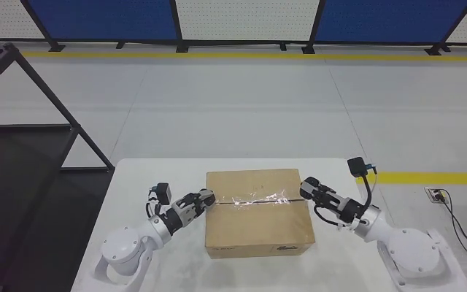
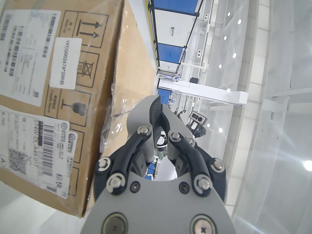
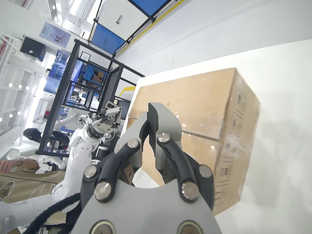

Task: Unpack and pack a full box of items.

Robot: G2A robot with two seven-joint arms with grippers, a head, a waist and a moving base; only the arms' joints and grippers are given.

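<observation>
A closed cardboard box (image 1: 260, 212) stands in the middle of the white table (image 1: 146, 179), its top flaps sealed with shiny clear tape (image 1: 255, 198) along the seam. My left gripper (image 1: 205, 196) sits at the box's left top edge by the end of the seam, fingers shut with nothing between them. In the left wrist view the box (image 2: 73, 69) shows its labelled side, and the left gripper (image 2: 158, 104) hangs just beside the crinkled tape end (image 2: 111, 120). My right gripper (image 1: 307, 182) rests at the box's right top edge, also shut and empty. The right wrist view has the right gripper (image 3: 150, 114) over the box (image 3: 204, 113).
A black metal rack (image 1: 44, 139) stands left of the table. Blue and white partitions (image 1: 102, 18) line the far side of the floor. Bare table lies to either side of the box and behind it.
</observation>
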